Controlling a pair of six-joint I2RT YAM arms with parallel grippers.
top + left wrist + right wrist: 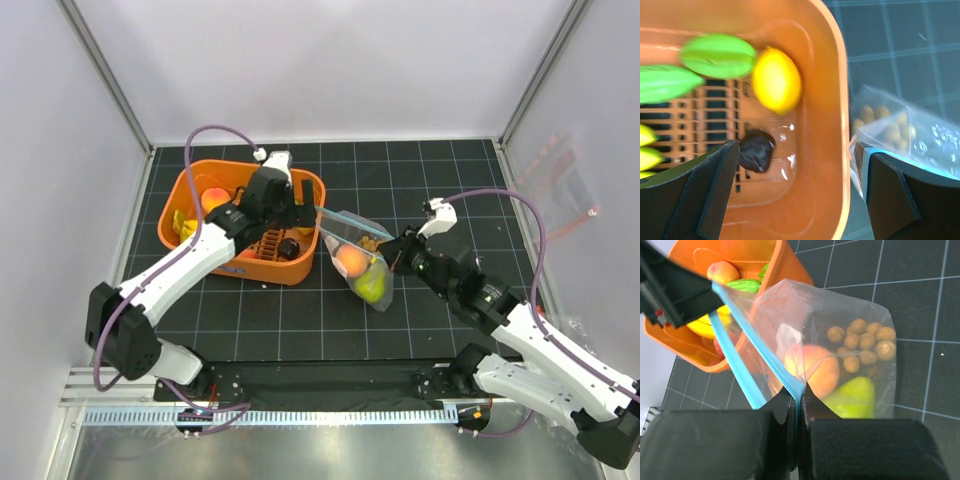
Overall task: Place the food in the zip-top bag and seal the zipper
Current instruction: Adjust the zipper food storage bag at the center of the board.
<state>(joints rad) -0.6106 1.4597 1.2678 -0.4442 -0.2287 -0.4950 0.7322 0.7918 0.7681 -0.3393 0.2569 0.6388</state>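
Ahead of spread left tool [799, 197]: dark food piece [756, 149] on basket [838, 95] floor, centre before closing; right tool [797, 407] pinching zipper [748, 348], keep taut

left arm [190, 262] extended | left jaws wide apart | right arm [545, 345] angled inward | right jaws clamped

— Where does the zip-top bag [345, 228] lie from the basket [262, 272]?
— Just right of it, mouth edge reaching the basket's right rim.
— What's in the bag?
— A peach [350, 261] nearest the basket, a pear [372, 285] farther right and forward, a cluster of balls [862, 342] behind them.
— And inside the basket?
— A lemon [776, 80] by its right wall, another peach [214, 199] at back left.
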